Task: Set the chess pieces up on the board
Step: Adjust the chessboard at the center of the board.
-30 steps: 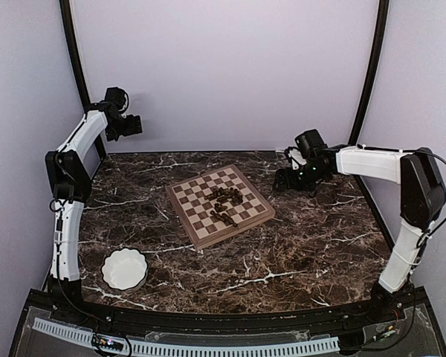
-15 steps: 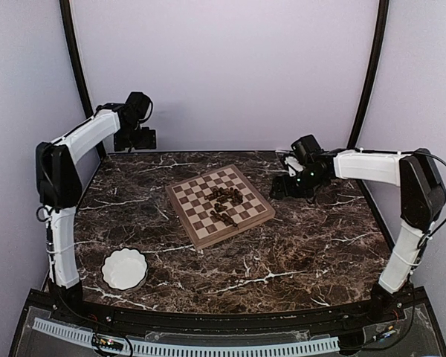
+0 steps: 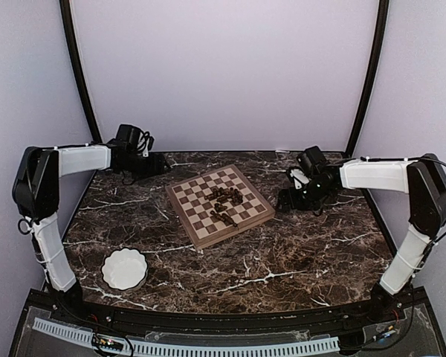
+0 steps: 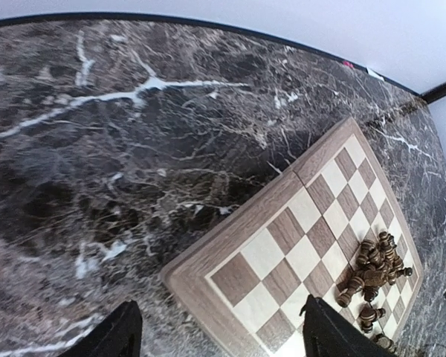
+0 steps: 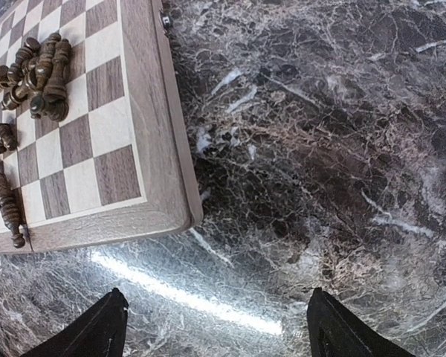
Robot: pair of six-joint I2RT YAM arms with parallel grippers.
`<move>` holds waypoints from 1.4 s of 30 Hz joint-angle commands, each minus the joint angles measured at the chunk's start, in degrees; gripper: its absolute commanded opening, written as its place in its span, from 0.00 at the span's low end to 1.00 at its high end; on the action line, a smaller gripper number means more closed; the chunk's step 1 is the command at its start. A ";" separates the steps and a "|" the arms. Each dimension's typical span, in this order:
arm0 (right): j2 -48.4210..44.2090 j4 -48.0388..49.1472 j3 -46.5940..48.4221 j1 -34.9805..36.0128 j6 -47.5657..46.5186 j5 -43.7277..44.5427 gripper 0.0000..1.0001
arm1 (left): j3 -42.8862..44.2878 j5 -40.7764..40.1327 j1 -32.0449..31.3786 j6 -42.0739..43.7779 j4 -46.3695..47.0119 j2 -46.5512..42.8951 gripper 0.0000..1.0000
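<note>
The board (image 3: pixel 208 230) lies angled in the middle of the dark marble table, its checks tan and brown inside a light wood rim. The chess pieces (image 3: pixel 224 201) lie toppled in a loose heap on its right half. My left gripper (image 3: pixel 157 165) hangs low over the table's back left, open and empty. In the left wrist view its fingers (image 4: pixel 123 335) straddle the board's (image 4: pixel 230 238) near corner from above, with the pieces (image 4: pixel 375 268) farther off. My right gripper (image 3: pixel 284 199) hovers just right of the board, open and empty. The right wrist view shows the board's rim (image 5: pixel 152 111) and the pieces (image 5: pixel 37 74).
A white scalloped bowl (image 3: pixel 124 269) stands at the front left of the table. Purple walls and black frame posts close in the back and sides. Bare marble (image 5: pixel 320 149) lies under the right gripper.
My left arm has swung down from high by the back wall to just above the table near the board's back-left corner. The right gripper shifted slightly beside the board.
</note>
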 commanded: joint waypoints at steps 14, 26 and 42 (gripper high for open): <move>2.68 -0.89 -0.70 1.63 -0.53 0.37 0.82 | 16.57 19.18 -0.83 -4.00 3.77 20.66 0.78; 8.89 -0.47 1.42 1.63 0.04 -2.26 0.83 | 13.71 24.13 -1.66 -0.11 -1.56 20.86 0.72; 10.28 0.25 1.97 1.57 -0.69 2.43 0.83 | -3.29 28.91 -3.08 3.56 -3.96 6.10 0.68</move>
